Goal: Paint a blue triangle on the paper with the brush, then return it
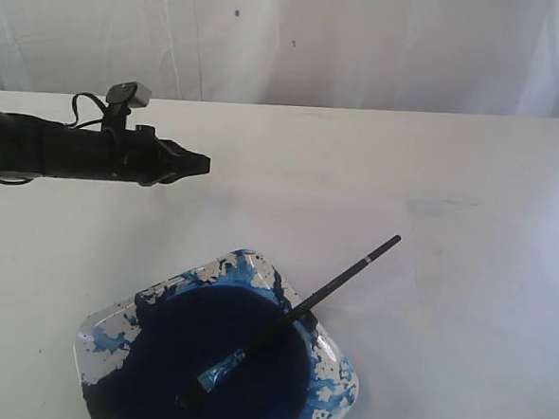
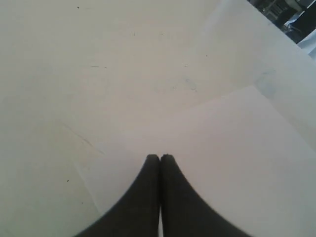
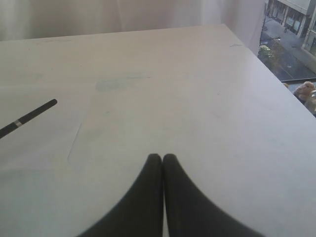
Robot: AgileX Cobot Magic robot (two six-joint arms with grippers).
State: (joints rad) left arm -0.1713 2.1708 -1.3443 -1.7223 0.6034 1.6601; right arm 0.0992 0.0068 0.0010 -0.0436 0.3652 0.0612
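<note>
My left end effector (image 1: 206, 163) hangs over the surface (image 1: 454, 154) with its two tips pressed together and nothing between them. My right end effector (image 3: 163, 158) is pressed together too and holds nothing. The brush (image 1: 292, 318) lies with its hairs down in the blue paint of the dish (image 1: 101, 341). Its handle leans on the dish rim and sticks out past it, up over the paper (image 2: 222, 158). The brush's long line runs from the near left, where the hairs are, to the far right, where the handle ends. From the left end effector the brush lies nearer to the camera and off to the right. The handle end points to the right arm's side, so I think the right arm has the easier reach, but I cannot be sure. The outside view shows the whole brush and the dish, but not the right end effector. The right wrist view shows only the handle end. The left wrist view shows the paper's edges best, but no brush. I see no blue triangle on the paper, so I judge the painting is not yet begun.
</note>
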